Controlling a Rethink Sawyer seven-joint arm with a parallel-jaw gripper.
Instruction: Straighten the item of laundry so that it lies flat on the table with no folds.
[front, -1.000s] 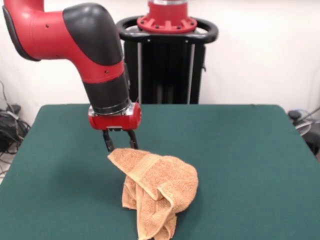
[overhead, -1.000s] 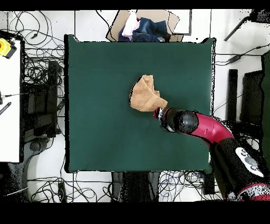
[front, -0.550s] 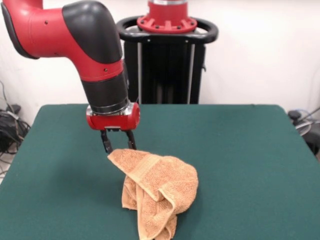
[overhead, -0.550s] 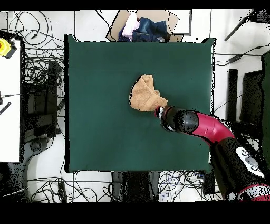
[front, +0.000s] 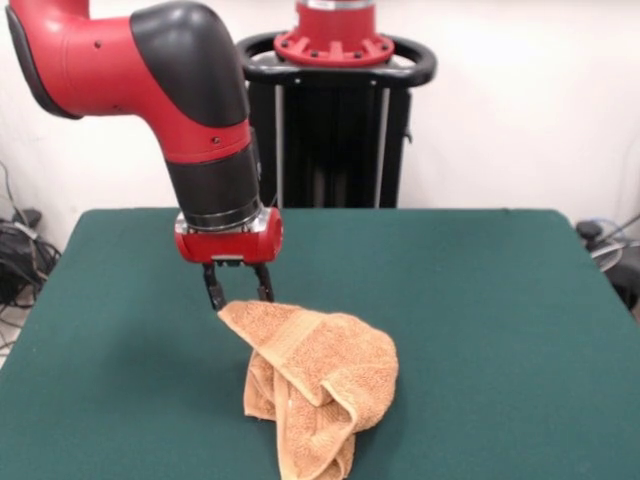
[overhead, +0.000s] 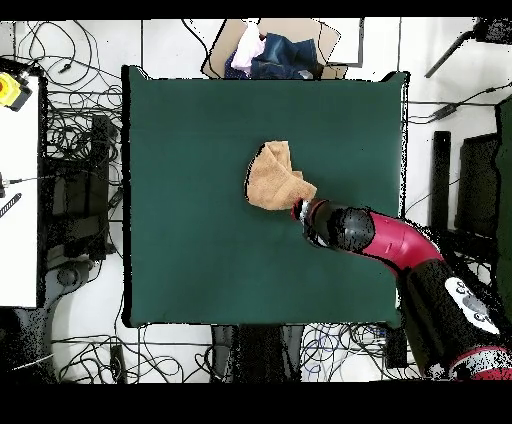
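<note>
The item of laundry (front: 320, 375), an orange-tan terry towel, lies heaped and folded over itself on the green table (front: 500, 330), toward the front middle. My gripper (front: 238, 296) hangs just behind the towel's far left corner, its two dark fingers (front: 213, 290) apart and open, their tips partly hidden by the towel's edge. From above, the towel (overhead: 275, 178) sits right of the table's (overhead: 180, 250) centre, and the gripper (overhead: 298, 212) is at its lower right corner.
The red and black arm (overhead: 390, 240) reaches in over the table's lower right. A cardboard box of clothes (overhead: 270, 50) stands past the table's top edge. Cables cover the floor around it, and a white bench (overhead: 15, 180) stands to the left.
The gripper barely moved. The towel's near corner shifted a few pixels with it; the heap keeps its shape.
</note>
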